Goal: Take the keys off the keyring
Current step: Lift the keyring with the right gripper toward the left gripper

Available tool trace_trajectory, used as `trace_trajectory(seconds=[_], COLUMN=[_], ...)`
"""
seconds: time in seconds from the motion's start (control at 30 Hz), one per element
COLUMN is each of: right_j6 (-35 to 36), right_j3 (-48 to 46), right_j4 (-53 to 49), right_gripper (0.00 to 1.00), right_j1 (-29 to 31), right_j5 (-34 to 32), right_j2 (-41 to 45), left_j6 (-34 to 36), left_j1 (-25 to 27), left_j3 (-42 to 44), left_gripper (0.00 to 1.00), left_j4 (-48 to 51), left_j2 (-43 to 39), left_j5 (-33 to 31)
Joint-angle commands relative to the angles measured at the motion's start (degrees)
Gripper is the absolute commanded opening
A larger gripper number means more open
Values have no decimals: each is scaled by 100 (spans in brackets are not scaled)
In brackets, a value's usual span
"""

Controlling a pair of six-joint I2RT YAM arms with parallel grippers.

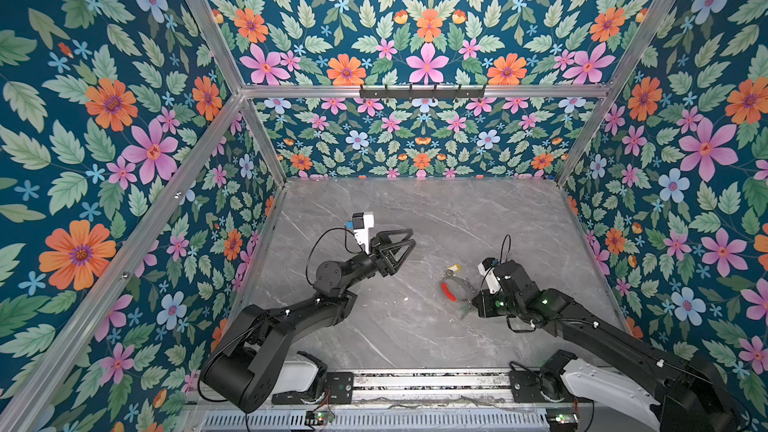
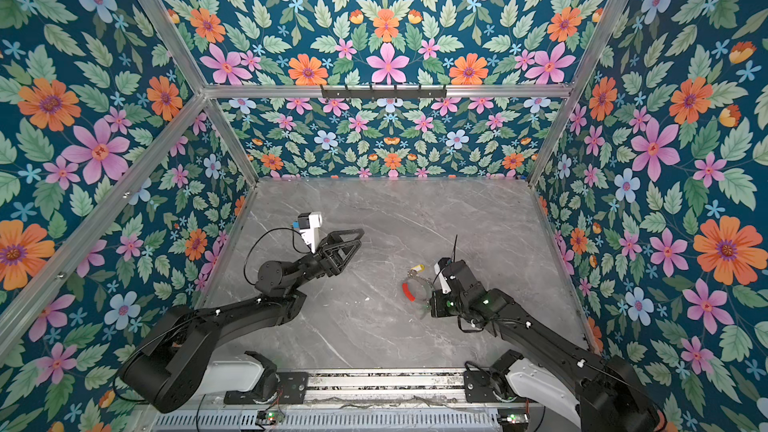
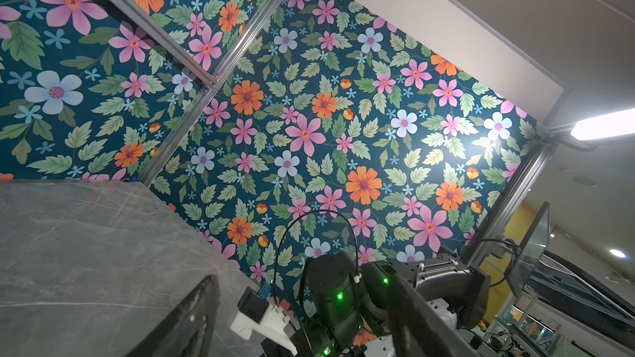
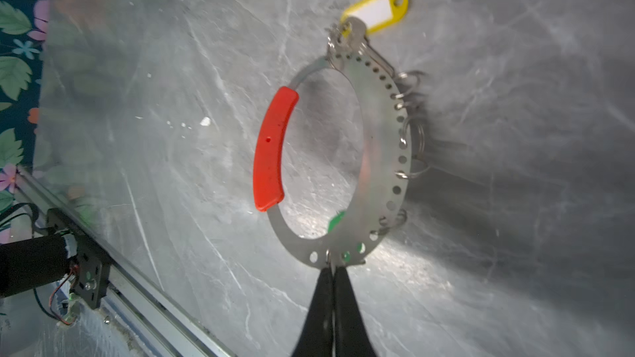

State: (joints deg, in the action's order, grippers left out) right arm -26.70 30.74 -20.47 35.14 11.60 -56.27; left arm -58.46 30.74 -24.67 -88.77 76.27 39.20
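The step in hand looks like securing the keyring so that a key can be worked off it. The right tool (image 4: 332,271) is closed on the rim of the keyring (image 4: 378,125), its two black fingers pressed together on the flat perforated metal band, on the arc away from the yellow-tagged key (image 4: 378,8). In both top views the keyring (image 1: 457,289) sits right of the middle of the grey marbled desk (image 1: 374,209), just in front of the right arm's wrist. The red sleeve (image 4: 273,149) faces the centre of the desk. Whether the far end of the ring rests on the desk or hangs just above it cannot be told. The left tool (image 1: 409,239) hovers well apart from the ring, over the left middle of the desk, with its jaws spread and nothing between them. Both keys appear to be on the ring. The yellow-tagged one hangs at the end far from the grip, and a patch of green shows behind the band near the grip, probably the green-tagged key (image 4: 336,222). Small silver rings (image 4: 412,132) line the outer edge. The next move probably calls for the left tool to cross over, pinch one key or its little ring and thread it off while the right tool holds the band steady. No brand or writing can be read, and the white insert (image 4: 372,10) in the yellow tag looks blank.
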Motion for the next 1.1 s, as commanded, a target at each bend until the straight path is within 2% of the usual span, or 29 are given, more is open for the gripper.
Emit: trace_trajectory(seconds=[0.0, 0.17, 0.33, 0.43, 0.57, 0.7, 0.83, 0.93, 1.07], right_j6=[508, 860, 1281, 1643, 1915, 2125, 2153, 2129, 2031], right_j3=[122, 284, 557, 811, 1154, 1634, 2091, 2328, 2514], right_j4=[299, 919, 1487, 1731, 2052, 2047, 2150, 2244, 2399], right_gripper=[0, 0, 0, 0, 0, 0, 0, 0, 0], right_j1=[10, 10, -55, -115, -317, -437, -595, -647, -678], right_j5=[-39, 248, 820, 1296, 2252, 2998, 3726, 4072, 4511], right_j2=[136, 180, 59, -96, -293, -638, -945, -1106, -1228], left_j6=[94, 337, 1056, 1459, 1762, 1811, 1929, 1885, 1458], left_j1=[-7, -24, -43, -42, -42, -42, -42, -38, -33], left_j3=[23, -37, -329, -436, -632, -755, -886, -982, -975], left_gripper=[78, 78, 78, 73, 63, 62, 53, 54, 57], left_j4=[-212, 259, 1728, 2314, 2972, 3068, 3076, 2926, 2145], left_j2=[-34, -264, -754, -1022, -1159, -1059, -894, -720, -439], left_j5=[9, 41, 183, 211, 291, 475, 753, 1088, 1535])
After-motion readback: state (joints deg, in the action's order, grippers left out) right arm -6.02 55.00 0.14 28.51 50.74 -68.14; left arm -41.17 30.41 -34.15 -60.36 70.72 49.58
